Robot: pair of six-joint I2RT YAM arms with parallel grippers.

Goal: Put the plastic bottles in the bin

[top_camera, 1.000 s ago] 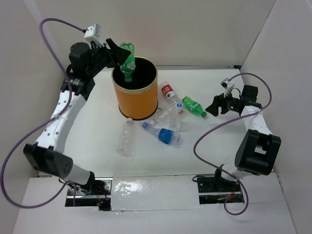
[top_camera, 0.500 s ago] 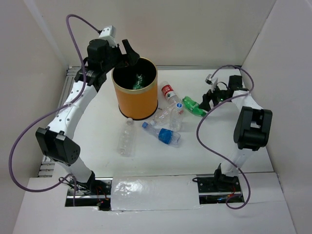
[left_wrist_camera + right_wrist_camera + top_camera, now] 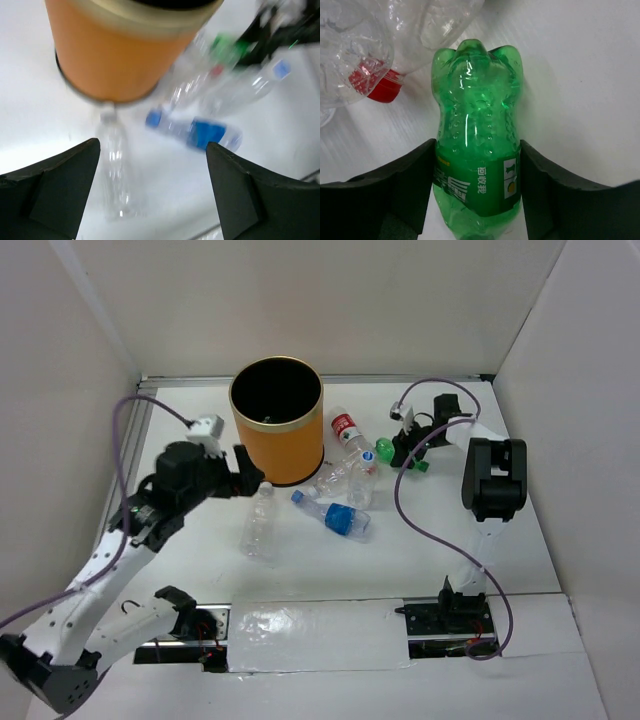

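In right gripper (image 3: 476, 165): dimpled green bottle (image 3: 477, 110).

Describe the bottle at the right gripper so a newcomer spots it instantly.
Right of the orange bin lies a cluster of bottles. At its far right edge, clasped by the right gripper, is the green bottle: the only green-bodied one, the rest being clear.

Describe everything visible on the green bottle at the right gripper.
The green bottle is translucent green plastic with a lobed base pointing away from the wrist camera, a dimpled body and a green label with white print. Its neck and cap show to the right of the gripper in the top view. It lies on its side on the white table, uncrushed. The right gripper straddles it, fingers against both sides at the label. A red cap lies close beside it; contact unclear.
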